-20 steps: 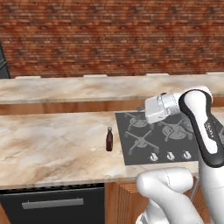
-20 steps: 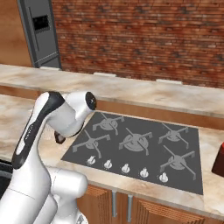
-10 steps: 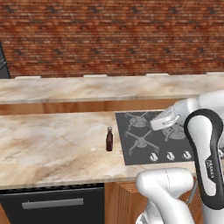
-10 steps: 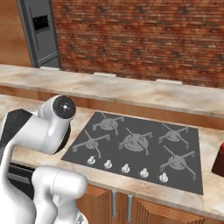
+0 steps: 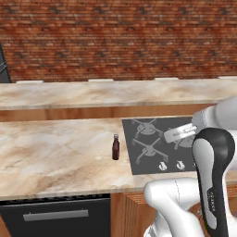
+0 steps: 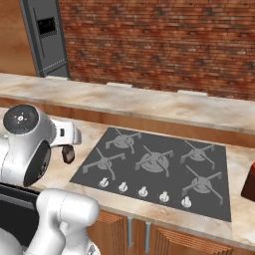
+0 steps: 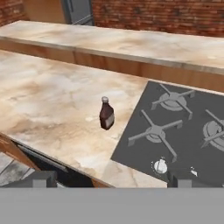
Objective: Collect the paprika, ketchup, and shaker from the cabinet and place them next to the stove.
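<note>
Standing upright near middle of counter's depth, ketchup (image 5: 115,147) sits just beside stove (image 5: 152,143). Pincer (image 7: 109,178) wide, empty. You judge next: paprika, shaker, avoiding bottle.

The ketchup (image 5: 115,147) is a dark red bottle with rounded shoulders, a slim neck, a small grey cap and a pale label; it stands upright on the marbled desk (image 5: 55,152), just beside the left edge of the stove (image 5: 152,146) but not touching it, as the hand view (image 7: 106,114) also shows. The stove is a flat dark grey cooktop set into the desk, with cross-shaped burner grates and a row of small white knobs along its front edge (image 6: 143,191). At the far right edge of the right base view a dark red-brown thing (image 6: 249,183) stands on the desk beyond the stove, cut off by the frame
</note>
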